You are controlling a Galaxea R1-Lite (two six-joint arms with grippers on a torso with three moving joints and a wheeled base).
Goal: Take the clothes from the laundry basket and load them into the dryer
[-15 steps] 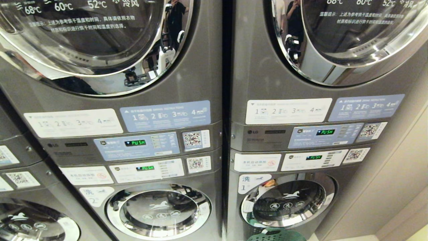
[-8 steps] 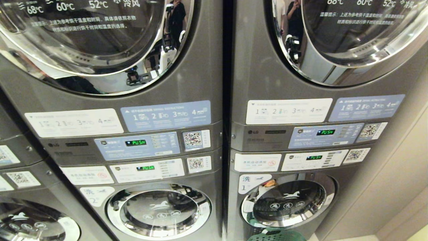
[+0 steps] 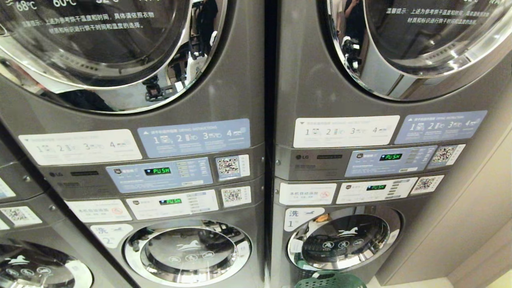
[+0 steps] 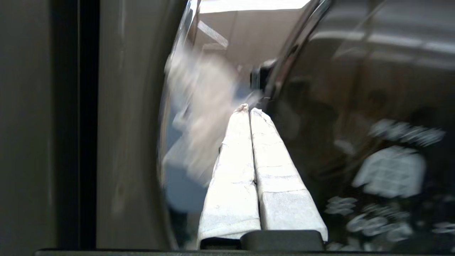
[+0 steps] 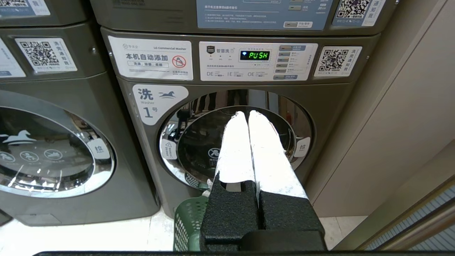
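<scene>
The green laundry basket (image 3: 330, 279) stands on the floor in front of washer 1 (image 3: 340, 240), at the bottom of the right stack. Above that washer is the dryer (image 3: 420, 48), its round chrome door closed. My left gripper (image 4: 249, 109) is shut and empty, its white tips close to the chrome rim of a dryer door (image 4: 284, 64). My right gripper (image 5: 247, 113) hangs shut and empty above the basket (image 5: 188, 220), pointing at the washer door (image 5: 199, 142). The clothes are almost wholly hidden; only a pale scrap (image 5: 206, 193) shows at the basket's rim. Neither arm shows directly in the head view.
A second stack of grey machines (image 3: 160, 172) stands to the left, and part of a third at the far left edge (image 3: 24, 224). A beige wall (image 3: 472, 208) closes the right side. The floor is pale tile (image 5: 89, 238).
The whole head picture has shifted a little up and to the left, so the camera moved. The machines and basket have not moved.
</scene>
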